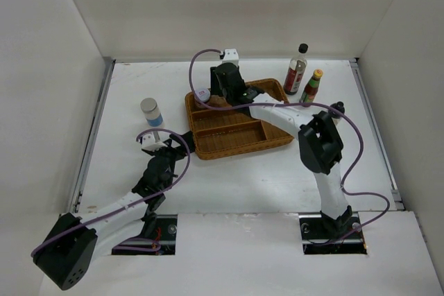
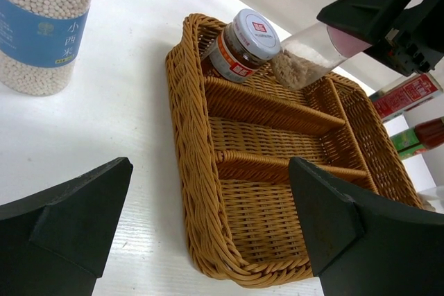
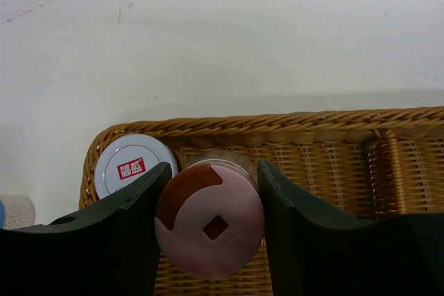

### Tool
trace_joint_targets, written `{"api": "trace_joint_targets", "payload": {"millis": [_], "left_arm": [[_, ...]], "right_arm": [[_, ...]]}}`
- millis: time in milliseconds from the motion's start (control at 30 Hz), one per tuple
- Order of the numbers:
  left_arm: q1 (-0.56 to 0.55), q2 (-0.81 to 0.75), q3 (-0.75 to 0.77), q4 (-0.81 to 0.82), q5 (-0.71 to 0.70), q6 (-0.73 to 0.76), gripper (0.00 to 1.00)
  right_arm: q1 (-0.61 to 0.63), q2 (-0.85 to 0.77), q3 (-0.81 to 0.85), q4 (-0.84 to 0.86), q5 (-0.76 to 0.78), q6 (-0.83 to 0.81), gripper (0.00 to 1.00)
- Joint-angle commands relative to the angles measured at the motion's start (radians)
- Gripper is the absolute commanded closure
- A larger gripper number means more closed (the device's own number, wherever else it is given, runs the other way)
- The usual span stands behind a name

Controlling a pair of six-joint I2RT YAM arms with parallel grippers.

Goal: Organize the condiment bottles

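My right gripper point(image 1: 226, 93) point(image 3: 214, 171) is shut on the pink-topped shaker point(image 3: 215, 230) point(image 2: 305, 57). It holds the shaker tilted over the far-left compartment of the wicker tray point(image 1: 239, 145) point(image 3: 291, 126) point(image 2: 182, 123). The white-lidded jar of dark sauce leans in that compartment's corner, right beside it. The grey-lidded blue-labelled jar point(image 1: 150, 111) point(image 2: 45, 25) stands left of the tray. My left gripper point(image 1: 156, 141) point(image 2: 209, 164) is open and empty at the tray's near-left corner. The tall dark red bottle point(image 1: 296, 69) and the yellow-capped sauce point(image 1: 312, 86) stand behind the tray's right end.
The black-topped shaker point(image 1: 337, 109) stands right of the tray, partly hidden behind my right arm point(image 1: 319, 143). The tray's near compartments hold nothing. White walls close in the table on three sides.
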Motion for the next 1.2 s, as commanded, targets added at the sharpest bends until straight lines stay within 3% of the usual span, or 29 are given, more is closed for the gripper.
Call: {"api": "trace_joint_targets", "payload": {"millis": [0,300,500,700,900,1167], "left_arm": [[0.003,0.007,0.0,0.044,0.008,-0.013,0.0],[0.009,0.015,0.002,0.047,0.025,-0.019,0.0],[0.009,0.015,0.002,0.047,0.029,-0.022,0.0],[0.011,0.024,0.003,0.049,0.034,-0.025,0.0],[0.011,0.025,0.003,0.049,0.036,-0.027,0.0],[0.008,0.018,0.0,0.046,0.037,-0.036,0.0]], "right_arm": [[0.005,0.028,0.04,0.052,-0.012,0.033,0.59],[0.025,0.114,0.041,0.07,0.017,0.062,0.52],[0.026,0.062,0.02,0.07,0.034,0.079,0.21],[0.006,-0.15,-0.09,0.06,0.037,0.114,0.14],[-0.087,-0.446,-0.354,0.07,0.081,0.125,0.15],[-0.423,-0.866,-0.8,0.032,0.317,0.131,0.07]]}}
